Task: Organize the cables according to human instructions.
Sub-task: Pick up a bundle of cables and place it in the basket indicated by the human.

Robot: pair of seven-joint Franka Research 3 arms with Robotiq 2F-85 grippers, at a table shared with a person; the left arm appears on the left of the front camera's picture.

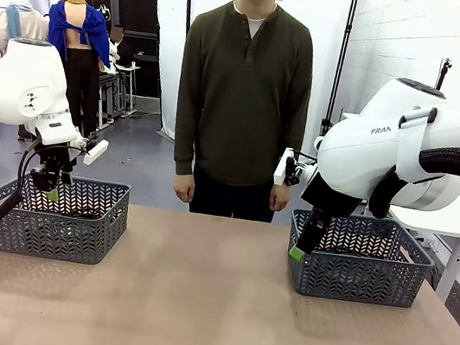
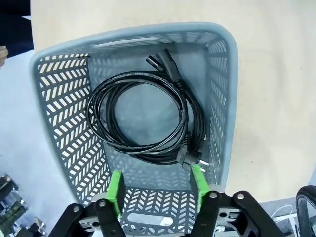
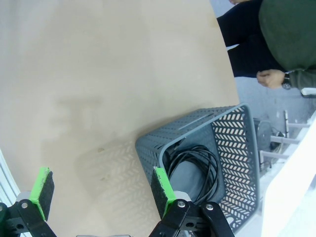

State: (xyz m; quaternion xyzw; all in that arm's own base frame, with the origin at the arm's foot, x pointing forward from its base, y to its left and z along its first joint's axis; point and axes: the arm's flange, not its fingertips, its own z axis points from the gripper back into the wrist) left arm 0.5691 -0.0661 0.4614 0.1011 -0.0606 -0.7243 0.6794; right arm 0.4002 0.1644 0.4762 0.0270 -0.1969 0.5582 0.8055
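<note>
A coiled black cable (image 2: pixel 148 148) lies loose on the floor of the left grey basket (image 2: pixel 148 32), one chunky plug near the right pad. My left gripper (image 2: pixel 157 190) hovers just above it, open, with nothing between its green pads; from the front, that left gripper (image 1: pixel 52 190) hangs over the left basket (image 1: pixel 50 232). My right gripper (image 1: pixel 302 241) is wide open and empty beside the right basket (image 1: pixel 354 275), where another black cable (image 3: pixel 197 149) lies coiled. The human (image 1: pixel 242 96) stands at the far edge with arms down.
The two grey baskets (image 3: pixel 237 148) sit at the far left and far right of the tan table (image 1: pixel 200 308). The person's hand (image 3: pixel 270 79) hangs just beyond the table's far edge. A white side table stands to the right.
</note>
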